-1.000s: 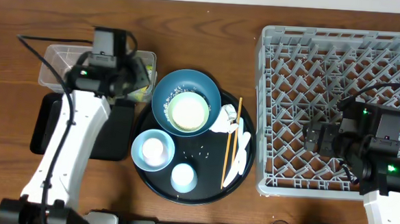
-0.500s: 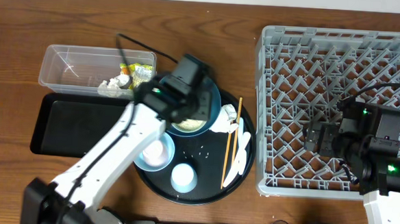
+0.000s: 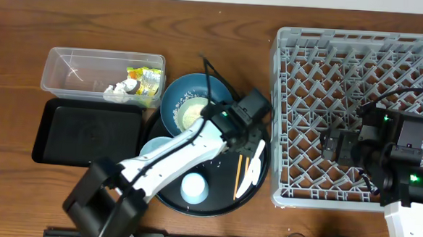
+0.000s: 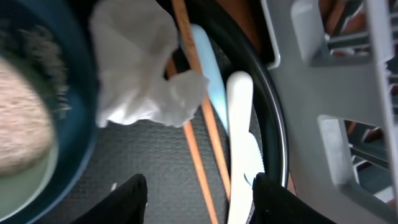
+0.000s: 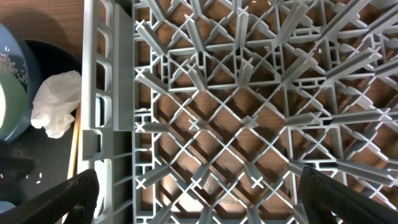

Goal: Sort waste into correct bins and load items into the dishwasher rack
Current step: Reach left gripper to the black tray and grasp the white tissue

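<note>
Left gripper (image 4: 202, 200) open and empty, low over the right side of the round tray (image 3: 218, 191). Under it, the chopsticks (image 4: 198, 140), with the spoon (image 4: 239, 124) just to their right. At their far end, touching them, a napkin (image 4: 140, 68) (at the rim of the big bowl (image 3: 176, 95)). Right gripper (image 5: 199, 199) wide open too, empty, above the left part of the rack (image 5: 249, 93). In the tub (image 3: 76, 71) at far left, more napkins (image 3: 115, 90) and the wrapper (image 3: 145, 77). Just near of the tub, the black tray (image 3: 87, 134).
</note>
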